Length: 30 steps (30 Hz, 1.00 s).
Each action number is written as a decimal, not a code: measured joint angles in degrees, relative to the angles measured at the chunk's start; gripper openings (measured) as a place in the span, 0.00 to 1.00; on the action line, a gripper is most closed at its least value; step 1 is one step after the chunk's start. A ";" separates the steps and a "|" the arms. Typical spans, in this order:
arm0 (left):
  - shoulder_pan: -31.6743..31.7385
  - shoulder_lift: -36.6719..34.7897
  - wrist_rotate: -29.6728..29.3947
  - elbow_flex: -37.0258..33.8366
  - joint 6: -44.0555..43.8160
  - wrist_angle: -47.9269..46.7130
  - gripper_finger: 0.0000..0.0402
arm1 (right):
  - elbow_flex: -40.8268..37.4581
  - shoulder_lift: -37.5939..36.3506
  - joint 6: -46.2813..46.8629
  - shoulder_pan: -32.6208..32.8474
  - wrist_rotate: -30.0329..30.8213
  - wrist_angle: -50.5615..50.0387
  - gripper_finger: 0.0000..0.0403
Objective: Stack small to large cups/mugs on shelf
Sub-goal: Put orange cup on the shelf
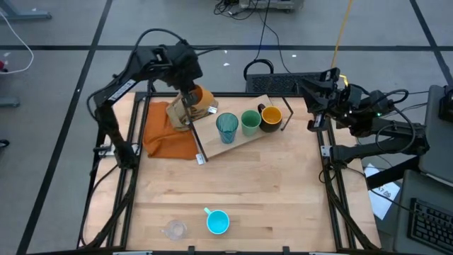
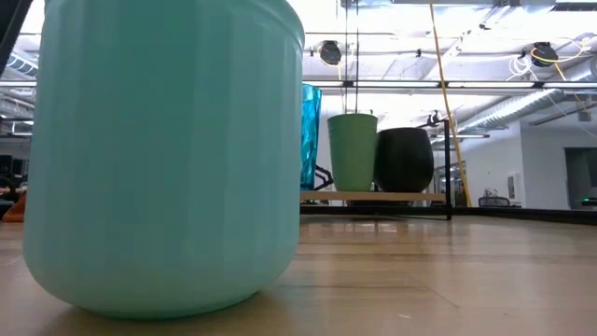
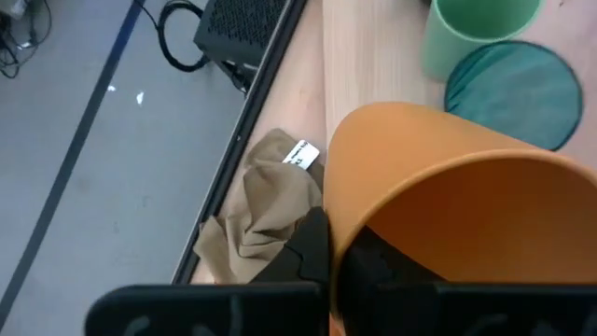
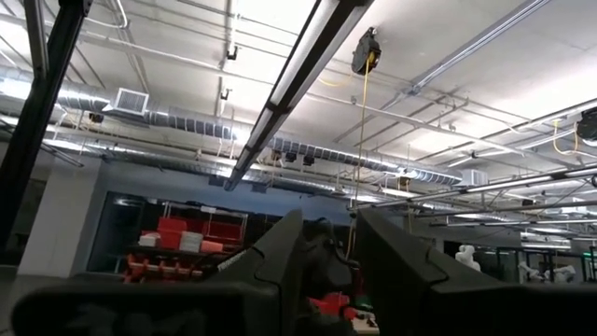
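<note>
High view had the left gripper (image 1: 191,98) over the shelf's (image 1: 244,138) left end, clamped on the orange cup (image 1: 200,99), rim pinched betw. the fingers (image 3: 312,245) per the left wrist view. Cup was tilted, mouth toward the camera, base pointing along the shelf at the row. Outward from it along the board: teal tumbler (image 1: 227,127) nearest, then green cup (image 1: 250,122), then black mug (image 1: 270,117), all upright, close together. A tan cloth (image 3: 266,210) lay bunched just beside the cup at the shelf's end, orange cloth (image 1: 168,136) under that corner.

Key relation, as I judged it: free board lay betw. the held cup and the tumbler, so the set-down spot was right below/beside the gripper, left of the tumbler; cup needed turning upright first.

Right gripper (image 4: 350,257) was parked off the table's right rear edge, aimed at the ceiling, fingers part-open, nothing in them. Blue mug (image 1: 217,222) and clear glass (image 1: 175,229) sat at the near edge, well apart from the shelf, nearer the left arm.
</note>
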 joint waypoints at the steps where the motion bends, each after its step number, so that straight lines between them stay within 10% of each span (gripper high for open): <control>1: 0.22 0.70 0.09 0.04 0.56 -0.38 0.00 | 0.00 -0.10 0.00 0.00 0.02 -0.18 0.24; 30: 5.81 12.90 7.02 -0.03 2.18 -2.44 0.00 | 0.00 -1.81 -1.05 -0.02 0.00 -4.61 0.24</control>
